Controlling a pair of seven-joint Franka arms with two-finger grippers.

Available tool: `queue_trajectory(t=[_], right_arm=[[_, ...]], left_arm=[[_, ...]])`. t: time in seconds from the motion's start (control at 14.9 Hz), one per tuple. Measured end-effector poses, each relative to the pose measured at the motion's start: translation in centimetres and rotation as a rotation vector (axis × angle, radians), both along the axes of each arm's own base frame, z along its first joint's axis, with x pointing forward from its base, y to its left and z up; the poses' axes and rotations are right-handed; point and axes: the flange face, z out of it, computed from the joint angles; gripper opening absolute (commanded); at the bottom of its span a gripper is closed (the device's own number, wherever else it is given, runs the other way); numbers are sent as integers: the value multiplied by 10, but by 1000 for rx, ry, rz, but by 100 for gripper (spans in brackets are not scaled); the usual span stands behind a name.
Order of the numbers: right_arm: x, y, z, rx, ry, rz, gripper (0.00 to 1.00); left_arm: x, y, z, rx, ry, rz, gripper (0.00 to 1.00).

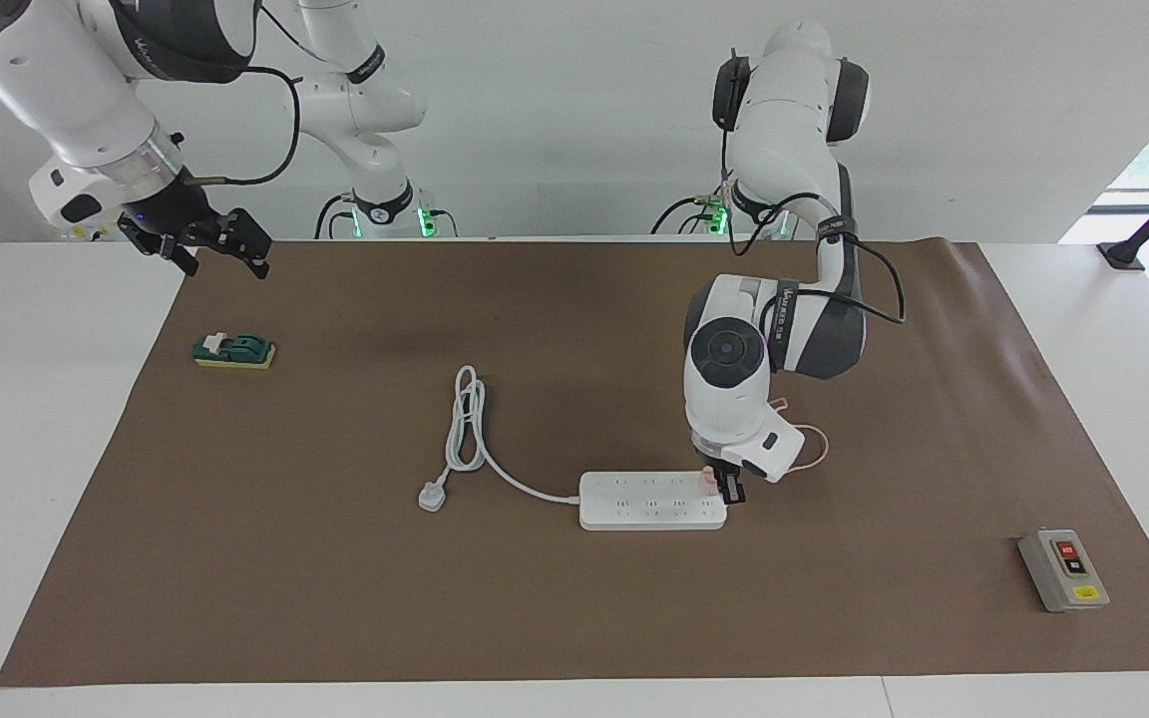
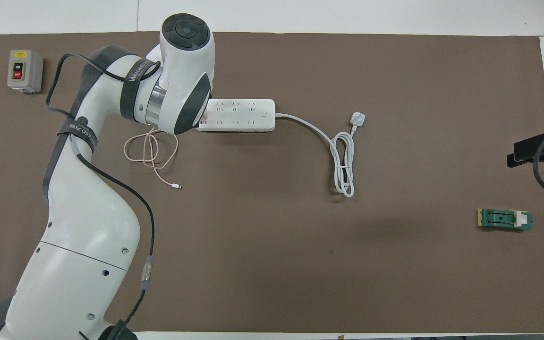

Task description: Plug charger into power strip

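Note:
The white power strip (image 1: 649, 502) lies flat on the brown mat, its thick cord running toward the right arm's end. My left gripper (image 1: 717, 485) points down at the strip's end toward the left arm's side, shut on the pale-pink charger (image 1: 706, 483), which sits against the strip's top face. In the overhead view the left wrist covers that end of the power strip (image 2: 239, 115) and only a sliver of the charger (image 2: 203, 114) shows. The thin pink cable (image 2: 151, 151) loops on the mat nearer the robots. My right gripper (image 1: 223, 261) waits open over the mat's edge.
A grey switch box (image 1: 1063, 570) with a red button sits near the mat's corner farthest from the robots at the left arm's end. A small green block (image 1: 233, 350) lies below the right gripper. The strip's white plug (image 1: 432, 496) and coiled cord rest mid-mat.

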Motion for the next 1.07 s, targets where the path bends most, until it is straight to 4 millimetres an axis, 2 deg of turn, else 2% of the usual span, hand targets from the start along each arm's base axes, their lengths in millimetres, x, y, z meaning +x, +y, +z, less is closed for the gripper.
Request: queue_trajectory(t=[0.47, 1.07], right_arm=[[0, 0, 0, 0, 0, 0, 100], [0, 0, 0, 0, 0, 0, 100]], left_arm=[[-14, -24, 0, 3, 6, -49, 0], [-14, -15, -1, 9, 20, -75, 0]])
